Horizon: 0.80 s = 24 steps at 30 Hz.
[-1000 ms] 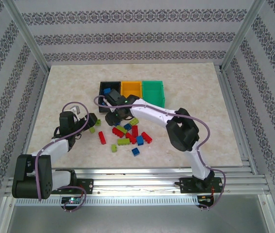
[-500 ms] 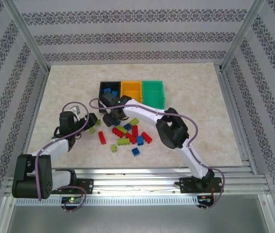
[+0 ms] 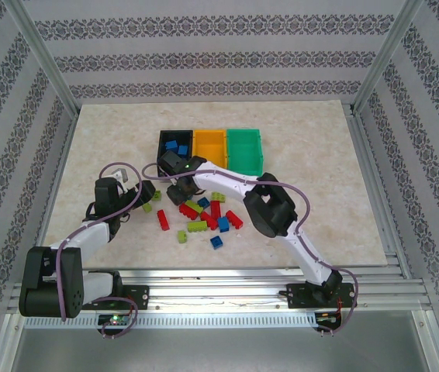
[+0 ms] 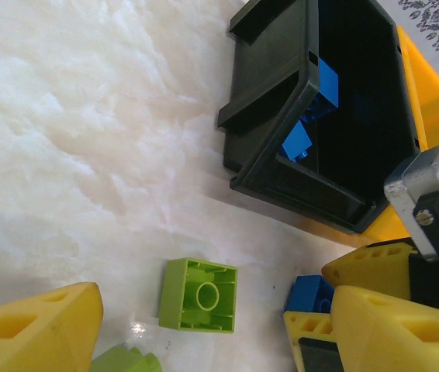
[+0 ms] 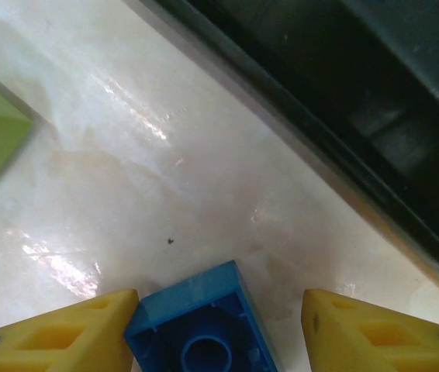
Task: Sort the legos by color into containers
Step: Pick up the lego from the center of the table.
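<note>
The right gripper (image 5: 218,304) hung low over the table (image 5: 126,178), just in front of the black bin (image 5: 375,93). Its yellow fingers (image 5: 57,333) were spread to either side of a blue brick (image 5: 200,329) that lay hollow side up. One finger touched the brick and the other stood clear of it, so the claw was released, not clamped. The left gripper (image 4: 216,310) was released too, its fingers wide apart over a square yellow-green brick (image 4: 198,294) that rested on the table and touched neither finger. From above, the three bins sat touching in a row toward the far side of the table, with the orange bin (image 3: 209,142) in the middle and the green bin (image 3: 245,149) on the right. Two blue bricks (image 3: 177,146) lay inside the black one. The loose legos (image 3: 204,213) — red, blue and yellow-green — were scattered on the table just in front of the bins, near both grippers.
</note>
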{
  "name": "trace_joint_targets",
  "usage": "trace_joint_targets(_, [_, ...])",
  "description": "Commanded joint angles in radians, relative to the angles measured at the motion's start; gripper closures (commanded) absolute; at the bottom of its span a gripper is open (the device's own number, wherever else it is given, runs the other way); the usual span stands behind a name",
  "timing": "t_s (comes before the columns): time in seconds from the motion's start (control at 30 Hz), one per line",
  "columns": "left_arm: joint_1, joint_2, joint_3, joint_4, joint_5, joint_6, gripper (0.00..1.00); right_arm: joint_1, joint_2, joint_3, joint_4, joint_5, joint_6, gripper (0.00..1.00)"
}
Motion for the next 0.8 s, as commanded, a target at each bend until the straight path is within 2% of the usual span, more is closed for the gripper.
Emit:
trace_joint_targets(0.0, [0.013, -0.003, 0.022, 0.030, 0.014, 0.006, 0.22, 0.014, 0.005, -0.030, -0.025, 0.030, -0.008, 0.43])
trace_joint_targets(0.17, [0.013, 0.002, 0.022, 0.034, 0.014, 0.005, 0.22, 0.017, -0.008, -0.067, -0.014, 0.032, 0.001, 0.49])
trace_joint_targets(0.33, [0.014, 0.011, 0.022, 0.039, 0.018, 0.005, 0.22, 0.017, -0.029, -0.100, 0.015, 0.014, 0.024, 0.67])
trace_joint_targets(0.47, [0.013, 0.008, 0.024, 0.036, 0.028, 0.003, 0.22, 0.017, -0.047, -0.118, 0.046, 0.004, 0.058, 0.70])
trace_joint_targets(0.57, [0.012, -0.015, 0.019, 0.032, 0.017, 0.006, 0.22, 0.021, -0.091, -0.169, 0.110, 0.051, 0.100, 0.71])
trace_joint_targets(0.67, [0.012, -0.015, 0.010, 0.042, 0.001, 0.003, 0.22, 0.023, -0.167, -0.251, 0.193, 0.091, 0.161, 0.73])
trace_joint_targets(0.77, [0.014, 0.015, 0.022, 0.049, 0.033, -0.006, 0.22, 0.023, -0.256, -0.351, 0.293, 0.099, 0.203, 0.75])
